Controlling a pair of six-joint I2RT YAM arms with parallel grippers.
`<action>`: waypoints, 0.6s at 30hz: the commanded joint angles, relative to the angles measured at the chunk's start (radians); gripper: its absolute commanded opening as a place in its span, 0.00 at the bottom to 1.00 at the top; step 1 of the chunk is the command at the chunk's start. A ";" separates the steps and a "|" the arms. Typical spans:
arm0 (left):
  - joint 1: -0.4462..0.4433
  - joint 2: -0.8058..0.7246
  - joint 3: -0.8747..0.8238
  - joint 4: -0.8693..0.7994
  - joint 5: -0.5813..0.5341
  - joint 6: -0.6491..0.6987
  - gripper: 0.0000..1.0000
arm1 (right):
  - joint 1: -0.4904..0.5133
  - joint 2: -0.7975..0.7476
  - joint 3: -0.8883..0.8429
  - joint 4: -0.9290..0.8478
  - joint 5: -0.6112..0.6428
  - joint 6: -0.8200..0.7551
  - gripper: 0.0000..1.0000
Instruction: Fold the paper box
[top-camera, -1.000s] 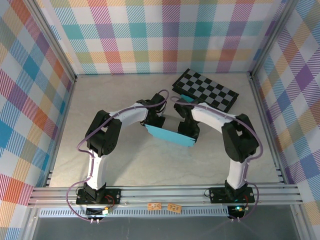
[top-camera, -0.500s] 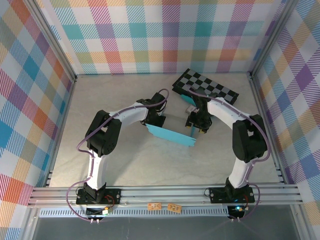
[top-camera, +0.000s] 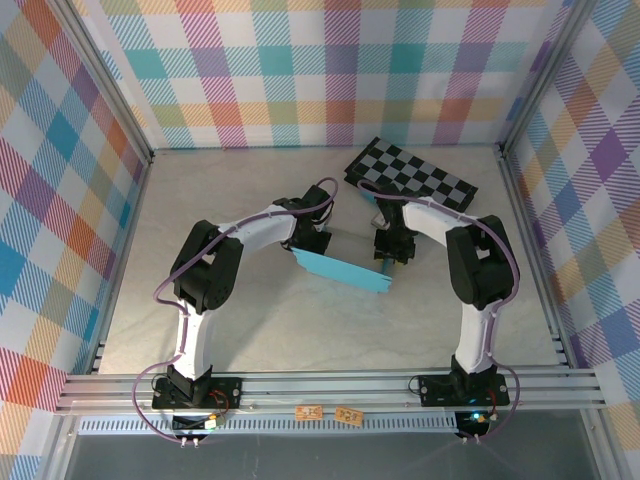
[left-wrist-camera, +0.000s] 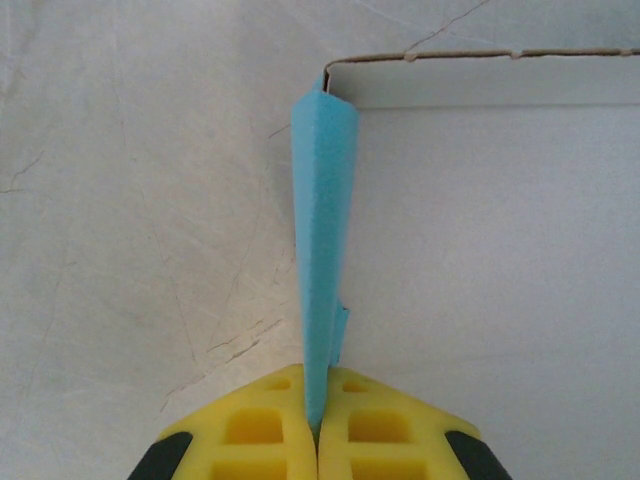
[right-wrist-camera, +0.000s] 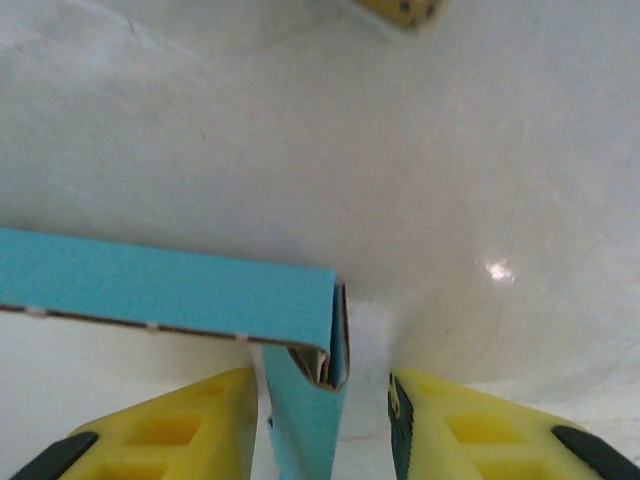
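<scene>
The paper box (top-camera: 340, 268) is a teal sheet with a grey-white inner side, lying mid-table with its walls partly raised. My left gripper (top-camera: 308, 243) holds its left end. In the left wrist view the yellow fingers (left-wrist-camera: 250, 430) are shut on the upright teal end wall (left-wrist-camera: 325, 230), with the white inner floor (left-wrist-camera: 480, 260) to the right. My right gripper (top-camera: 388, 254) is at the box's right end. Its jaws (right-wrist-camera: 320, 378) stand open astride the folded teal corner wall (right-wrist-camera: 305, 410), and a gap shows beside the right finger (right-wrist-camera: 470, 430).
A black-and-grey checkerboard (top-camera: 412, 178) lies at the back right, just behind the right gripper. Plaid walls enclose the table on three sides. An aluminium rail (top-camera: 330, 390) runs along the near edge by the arm bases.
The right arm swung out to the right and came back in at the box's right end, its jaws now narrower around the corner wall. The left gripper and box stayed put.
</scene>
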 joint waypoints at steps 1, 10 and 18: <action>0.002 0.018 0.016 -0.029 -0.015 0.013 0.00 | 0.002 -0.024 0.007 0.029 0.030 -0.045 0.38; 0.002 0.022 0.018 -0.029 -0.013 0.013 0.00 | -0.027 -0.057 -0.031 0.071 -0.007 -0.048 0.28; 0.002 0.021 0.023 -0.031 -0.012 0.013 0.00 | -0.031 -0.045 -0.037 0.079 -0.019 -0.044 0.02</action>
